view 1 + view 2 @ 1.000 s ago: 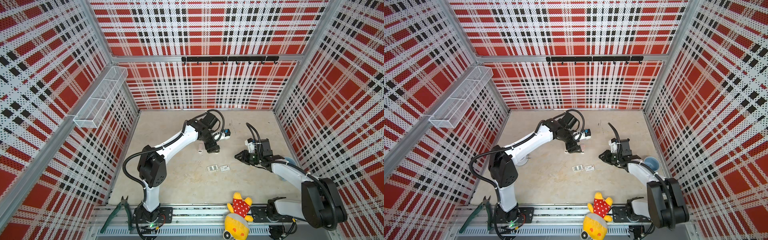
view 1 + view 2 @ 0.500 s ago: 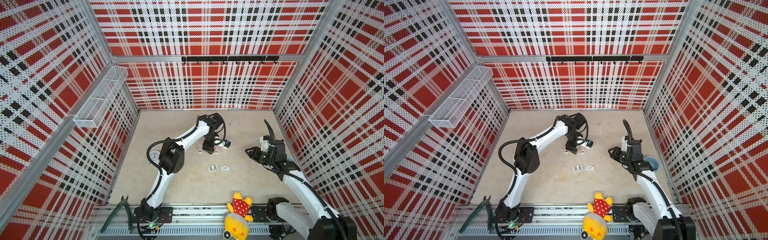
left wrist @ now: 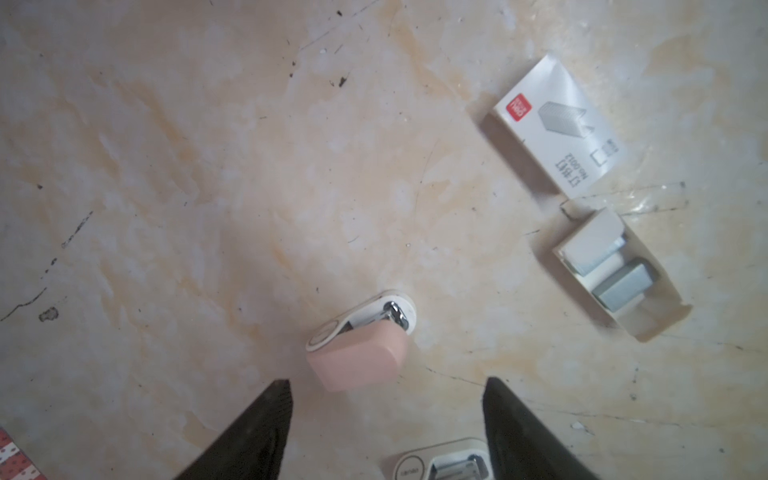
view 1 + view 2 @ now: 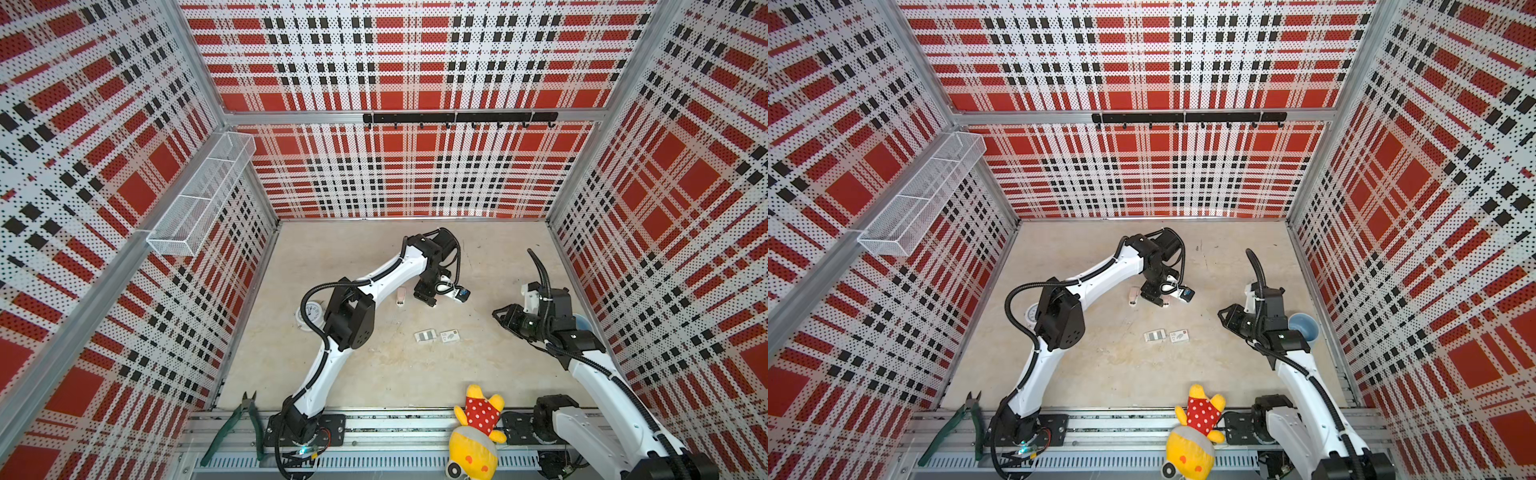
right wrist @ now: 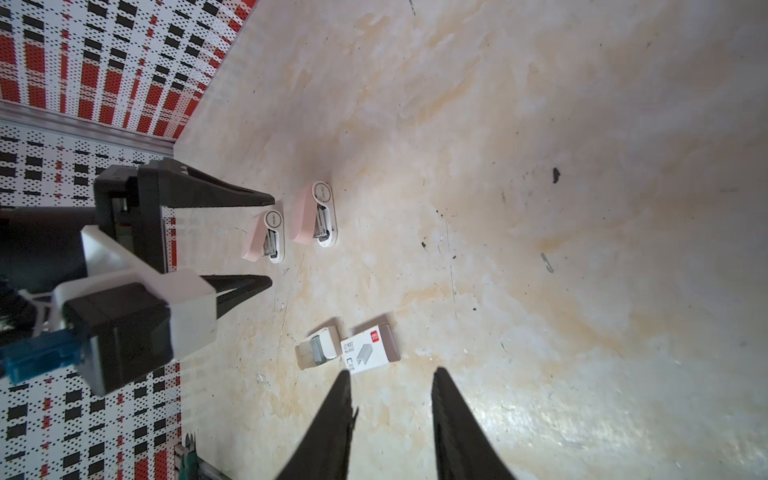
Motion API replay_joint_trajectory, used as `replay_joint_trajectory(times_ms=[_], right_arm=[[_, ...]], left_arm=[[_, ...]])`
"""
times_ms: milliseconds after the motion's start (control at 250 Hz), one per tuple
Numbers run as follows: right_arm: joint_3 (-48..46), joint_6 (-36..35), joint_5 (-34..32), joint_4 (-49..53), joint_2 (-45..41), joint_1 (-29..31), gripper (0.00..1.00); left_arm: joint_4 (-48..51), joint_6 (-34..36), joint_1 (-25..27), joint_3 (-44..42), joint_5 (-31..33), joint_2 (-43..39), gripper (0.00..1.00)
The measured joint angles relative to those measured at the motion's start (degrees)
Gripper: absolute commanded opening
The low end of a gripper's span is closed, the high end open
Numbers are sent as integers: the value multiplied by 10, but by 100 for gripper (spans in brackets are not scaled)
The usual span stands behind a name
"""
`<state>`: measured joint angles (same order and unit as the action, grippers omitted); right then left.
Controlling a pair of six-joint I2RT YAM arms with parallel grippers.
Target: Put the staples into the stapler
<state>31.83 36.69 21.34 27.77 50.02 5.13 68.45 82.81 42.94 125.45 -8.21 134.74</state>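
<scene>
left gripper (image 4: 424, 299) hangs spread wide astride a pink stapler (image 5: 266, 235), not clamping it. right gripper (image 5: 391, 372) is parted and empty. in a top view, staples (image 4: 424, 336) lie in their open tray (image 3: 660, 320) at the left gripper's six o'clock.

I have white shells with black joint housings on my left arm (image 4: 395, 270) and right arm (image 4: 602, 386). A black ribbed cable hose (image 4: 540, 268) loops beside each. My left gripper (image 3: 387, 380) has black tapering fingers (image 3: 249, 436); a white bracket (image 5: 183, 291) carries its black camera (image 5: 116, 328) and blue plug (image 5: 37, 359).
</scene>
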Motion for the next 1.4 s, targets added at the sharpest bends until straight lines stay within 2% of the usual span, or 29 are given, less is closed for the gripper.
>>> replay_joint_trajectory(times_ms=[300, 556, 824, 1056, 1401], right_arm=[[0, 0, 0, 19, -6, 0, 34], [0, -1, 0, 24, -4, -1, 33], [0, 0, 0, 20, 2, -1, 32], [0, 0, 0, 15, 3, -3, 32], [-3, 0, 0, 6, 12, -4, 32]], left_arm=[[-5, 17, 1, 1, 21, 43, 67], [-14, 19, -4, 4, 28, 45, 63], [-27, 26, -10, 3, 38, 45, 50], [-37, 29, -12, -9, 47, 45, 47], [-42, 27, -15, -10, 53, 45, 30]])
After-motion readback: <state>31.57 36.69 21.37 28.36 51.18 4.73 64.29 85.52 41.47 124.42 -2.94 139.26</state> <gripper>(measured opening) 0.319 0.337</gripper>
